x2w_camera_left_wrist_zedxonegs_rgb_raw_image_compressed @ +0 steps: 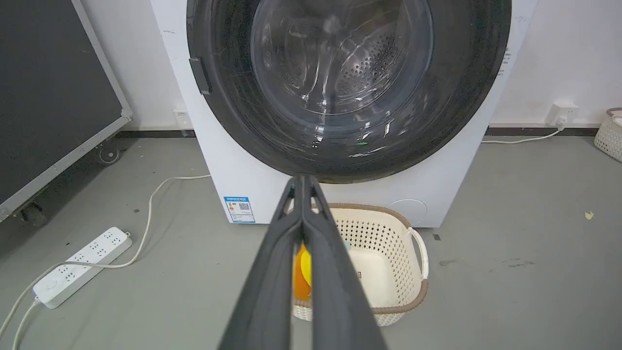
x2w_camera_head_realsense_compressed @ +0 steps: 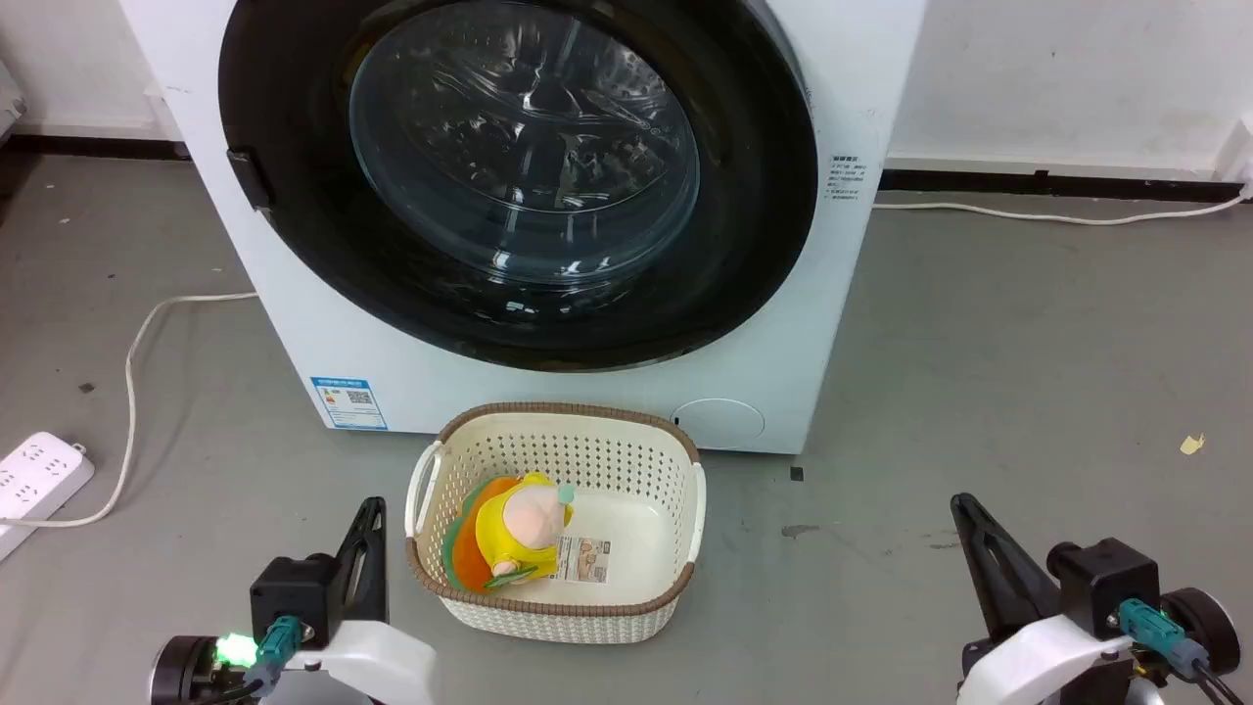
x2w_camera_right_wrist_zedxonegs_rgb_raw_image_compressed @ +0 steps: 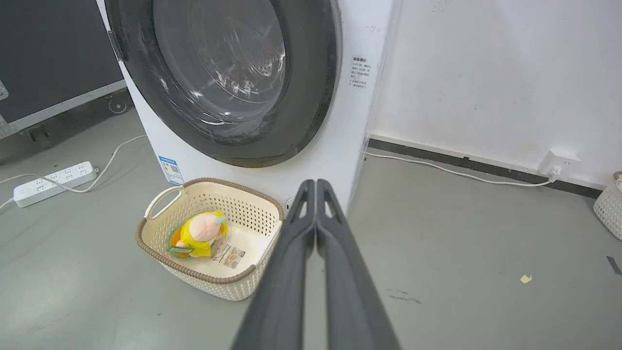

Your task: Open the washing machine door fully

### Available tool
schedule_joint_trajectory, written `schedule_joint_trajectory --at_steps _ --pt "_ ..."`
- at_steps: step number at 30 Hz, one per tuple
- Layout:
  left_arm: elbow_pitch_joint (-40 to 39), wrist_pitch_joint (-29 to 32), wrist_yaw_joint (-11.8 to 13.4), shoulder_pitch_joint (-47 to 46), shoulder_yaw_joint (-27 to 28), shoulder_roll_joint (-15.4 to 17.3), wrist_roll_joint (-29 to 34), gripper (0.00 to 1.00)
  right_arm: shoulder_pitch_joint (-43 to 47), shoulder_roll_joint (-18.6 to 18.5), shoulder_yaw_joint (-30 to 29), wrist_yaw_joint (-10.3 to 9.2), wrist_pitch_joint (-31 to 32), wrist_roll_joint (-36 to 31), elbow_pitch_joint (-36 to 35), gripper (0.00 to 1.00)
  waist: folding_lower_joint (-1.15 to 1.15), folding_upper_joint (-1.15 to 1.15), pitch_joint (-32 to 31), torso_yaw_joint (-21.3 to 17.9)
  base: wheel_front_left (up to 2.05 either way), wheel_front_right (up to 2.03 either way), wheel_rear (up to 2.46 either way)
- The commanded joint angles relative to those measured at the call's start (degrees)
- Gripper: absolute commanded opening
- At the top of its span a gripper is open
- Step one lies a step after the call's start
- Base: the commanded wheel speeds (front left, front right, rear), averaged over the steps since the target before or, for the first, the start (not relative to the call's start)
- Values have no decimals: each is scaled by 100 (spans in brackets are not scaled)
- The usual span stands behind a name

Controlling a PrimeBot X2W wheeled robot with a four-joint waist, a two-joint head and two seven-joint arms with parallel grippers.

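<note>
The white washing machine (x2w_camera_head_realsense_compressed: 294, 294) stands straight ahead on the grey floor. Its round washing machine door (x2w_camera_head_realsense_compressed: 294, 225) sits flush against the front, with a glossy black rim, a clear bulging window and a small black handle (x2w_camera_head_realsense_compressed: 248, 178) on its left edge. My left gripper (x2w_camera_head_realsense_compressed: 369, 519) is low at the lower left, shut and empty, well short of the machine. My right gripper (x2w_camera_head_realsense_compressed: 964, 514) is low at the lower right, also shut with nothing in it. In the wrist views the left gripper (x2w_camera_left_wrist_zedxonegs_rgb_raw_image_compressed: 302, 179) and right gripper (x2w_camera_right_wrist_zedxonegs_rgb_raw_image_compressed: 316, 182) show their fingers pressed together.
A cream perforated basket (x2w_camera_head_realsense_compressed: 626, 460) holding a yellow and orange soft toy (x2w_camera_head_realsense_compressed: 519, 534) sits on the floor just before the machine, between my grippers. A white power strip (x2w_camera_head_realsense_compressed: 34, 480) and cable lie at the left. A dark wheeled panel (x2w_camera_left_wrist_zedxonegs_rgb_raw_image_compressed: 53, 97) stands further left.
</note>
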Motion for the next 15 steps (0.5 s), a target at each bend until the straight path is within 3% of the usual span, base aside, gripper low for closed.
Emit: schedule_joint_trajectory --at_steps 1,15 --pt "-21 2 -25 -85 -1 8 51 0 -70 30 -5 -3 3 -44 -29 0 0 0 0 0 0 0 0" --pt "-21 2 -25 -85 -1 8 51 0 -70 30 -5 -3 3 -44 -29 0 0 0 0 0 0 0 0"
